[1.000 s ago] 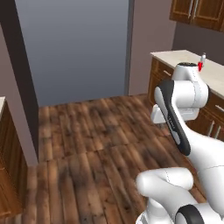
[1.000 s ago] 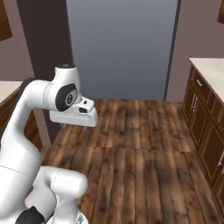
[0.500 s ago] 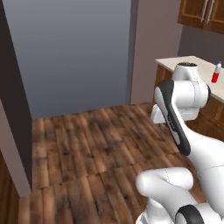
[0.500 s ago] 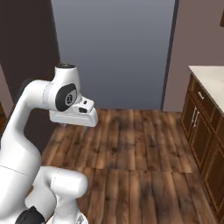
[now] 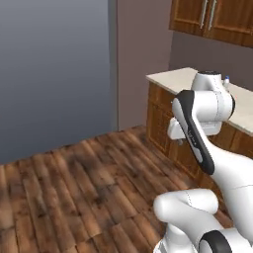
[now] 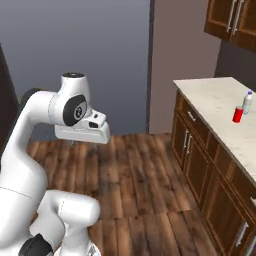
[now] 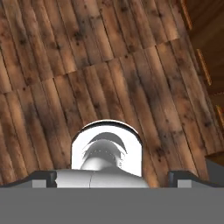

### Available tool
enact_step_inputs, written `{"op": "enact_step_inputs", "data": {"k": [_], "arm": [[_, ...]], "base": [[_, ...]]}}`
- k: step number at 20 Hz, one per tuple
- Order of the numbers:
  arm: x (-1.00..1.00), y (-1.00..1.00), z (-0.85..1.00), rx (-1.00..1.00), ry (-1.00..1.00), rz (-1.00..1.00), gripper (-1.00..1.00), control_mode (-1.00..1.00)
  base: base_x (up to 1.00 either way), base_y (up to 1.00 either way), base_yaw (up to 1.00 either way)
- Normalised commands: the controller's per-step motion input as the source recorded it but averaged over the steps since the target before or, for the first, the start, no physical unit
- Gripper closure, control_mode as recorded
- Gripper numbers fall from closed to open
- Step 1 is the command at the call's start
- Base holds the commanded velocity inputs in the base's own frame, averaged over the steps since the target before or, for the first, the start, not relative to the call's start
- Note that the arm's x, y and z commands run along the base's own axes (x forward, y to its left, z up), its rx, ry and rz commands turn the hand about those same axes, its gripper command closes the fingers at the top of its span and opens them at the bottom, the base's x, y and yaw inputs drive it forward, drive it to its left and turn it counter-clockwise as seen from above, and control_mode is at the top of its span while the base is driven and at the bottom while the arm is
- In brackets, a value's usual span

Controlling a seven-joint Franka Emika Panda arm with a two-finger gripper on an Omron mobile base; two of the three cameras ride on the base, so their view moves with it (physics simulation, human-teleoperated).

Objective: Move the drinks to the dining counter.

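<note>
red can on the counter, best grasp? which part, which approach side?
Judging from the right base view: take the red can around its round side wall at mid-height, jaws level, coming from the counter's front edge, the floor side. It stands upright, and the water bottle stands close behind it toward the wall, so spread the jaws along the counter, not front to back.

A red can [image 6: 238, 115] and a clear bottle [image 6: 246, 102] with a blue cap stand on the pale speckled counter [image 6: 215, 97]; dark brown plank floor [image 6: 140, 175].
</note>
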Motion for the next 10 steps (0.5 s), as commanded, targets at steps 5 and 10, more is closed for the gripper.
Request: {"op": "enact_step_inputs", "data": {"k": [5, 10], "arm": [[0.00, 0.00, 0.00, 0.00, 0.00, 0.00, -1.00, 1.00], [0.00, 0.00, 0.00, 0.00, 0.00, 0.00, -1.00, 1.00]], "base": [[0.21, 0.22, -0.86], [0.16, 0.38, -0.91]]}}
